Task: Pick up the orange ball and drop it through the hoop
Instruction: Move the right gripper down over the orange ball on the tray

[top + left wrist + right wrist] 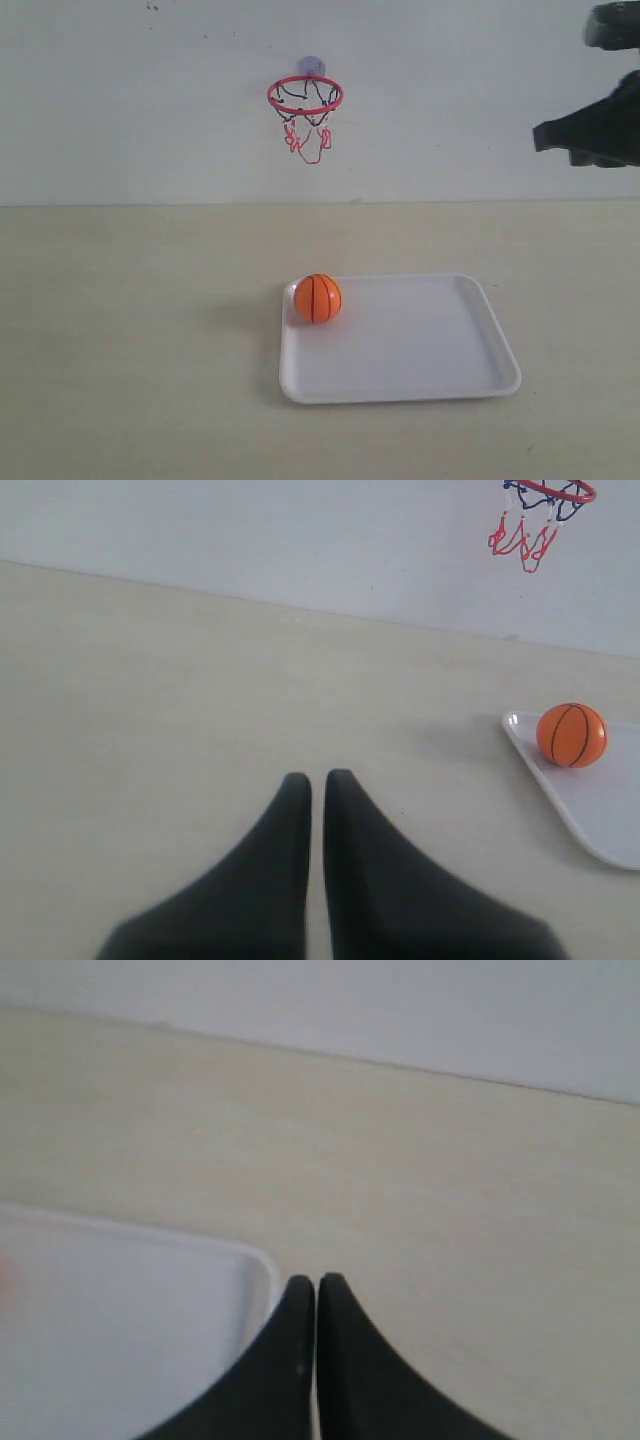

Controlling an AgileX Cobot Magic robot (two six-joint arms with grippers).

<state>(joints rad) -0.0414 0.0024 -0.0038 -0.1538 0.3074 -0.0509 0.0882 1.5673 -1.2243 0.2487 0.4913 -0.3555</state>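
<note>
The orange ball (318, 298) rests in the back left corner of a white tray (430, 360) on the table; the left wrist view shows the orange ball (571, 735) too. The hoop (305, 96), with its red ring and dangling net, is fixed to the back wall above the ball, and the hoop (545, 500) also shows in the left wrist view. My left gripper (318, 778) is shut and empty, well off to the ball's side. My right gripper (316, 1282) is shut and empty, high above and off to the right of the tray (120, 1320). Its arm (595, 130) hangs at the upper right.
The beige table (140, 330) spreads around the tray and meets a plain white wall (130, 100) at the back. The clear suction cup (311, 67) holds the hoop to that wall.
</note>
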